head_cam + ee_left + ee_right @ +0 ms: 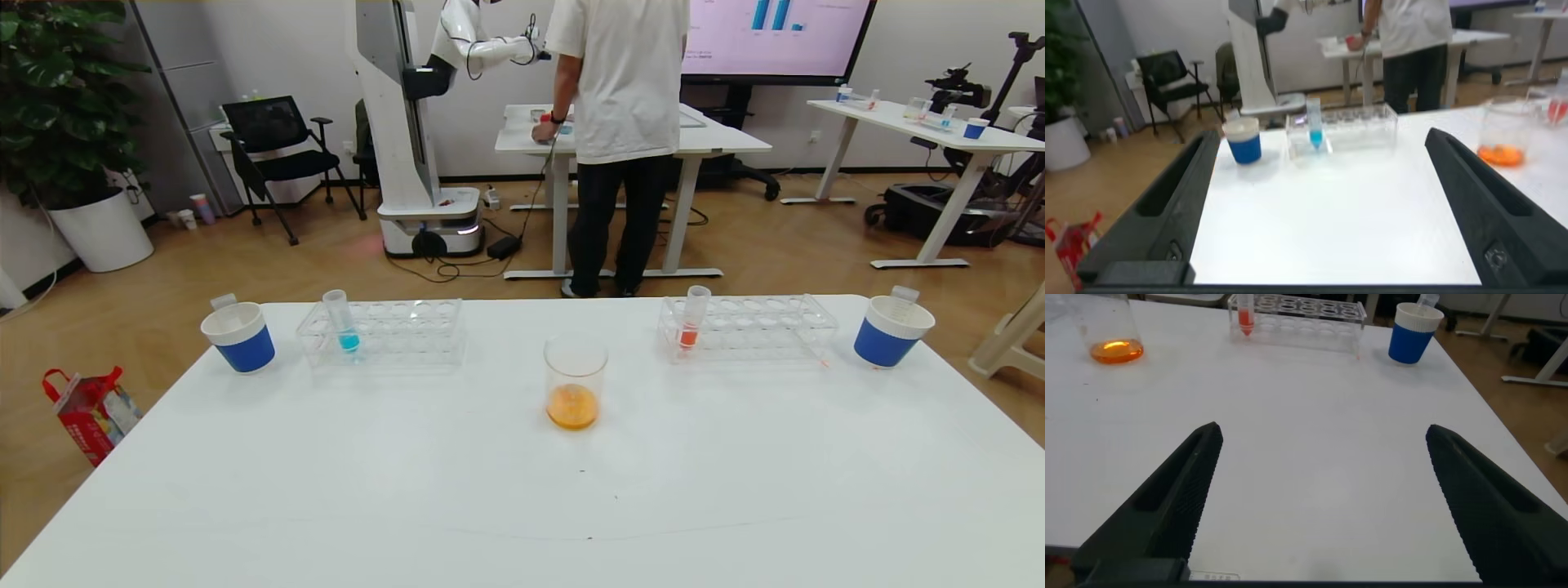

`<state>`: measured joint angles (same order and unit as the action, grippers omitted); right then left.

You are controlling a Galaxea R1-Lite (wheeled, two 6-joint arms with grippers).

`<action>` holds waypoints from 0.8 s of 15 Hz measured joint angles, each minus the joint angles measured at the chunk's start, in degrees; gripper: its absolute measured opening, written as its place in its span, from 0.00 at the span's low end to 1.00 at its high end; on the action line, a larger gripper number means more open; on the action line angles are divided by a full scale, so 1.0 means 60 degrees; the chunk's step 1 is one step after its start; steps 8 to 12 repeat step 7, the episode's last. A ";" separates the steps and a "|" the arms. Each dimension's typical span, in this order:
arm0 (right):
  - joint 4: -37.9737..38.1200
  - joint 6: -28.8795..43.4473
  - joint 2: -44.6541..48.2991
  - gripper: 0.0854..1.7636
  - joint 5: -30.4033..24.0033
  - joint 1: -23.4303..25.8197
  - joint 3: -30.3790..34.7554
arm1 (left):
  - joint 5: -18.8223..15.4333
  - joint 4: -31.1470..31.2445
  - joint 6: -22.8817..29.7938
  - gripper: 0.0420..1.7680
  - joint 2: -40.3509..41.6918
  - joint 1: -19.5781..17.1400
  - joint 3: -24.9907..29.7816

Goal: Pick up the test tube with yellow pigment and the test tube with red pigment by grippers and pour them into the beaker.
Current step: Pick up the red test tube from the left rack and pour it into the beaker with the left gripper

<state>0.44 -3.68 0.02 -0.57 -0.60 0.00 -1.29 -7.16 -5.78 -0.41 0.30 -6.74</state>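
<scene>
The beaker stands mid-table with orange liquid at its bottom; it also shows in the left wrist view and the right wrist view. The test tube with red pigment stands upright in the right clear rack, and shows in the right wrist view. No tube with yellow liquid is in view. Neither arm shows in the head view. My left gripper is open and empty over the near left of the table. My right gripper is open and empty over the near right.
A blue-liquid tube stands in the left clear rack. Blue-and-white paper cups stand at the far left and far right, each with a clear item inside. A person and another robot are beyond the table.
</scene>
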 joint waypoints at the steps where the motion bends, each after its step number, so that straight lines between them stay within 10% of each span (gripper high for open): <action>1: 0.0000 0.0004 0.0004 0.98 -0.0004 0.0000 0.0000 | -0.0012 0.0573 0.0059 0.99 0.0039 -0.0002 0.0545; 12: 0.0000 0.0004 0.0000 0.98 -0.0004 0.0000 0.0000 | -0.0004 0.1241 0.0380 0.99 0.0085 -0.0006 0.1107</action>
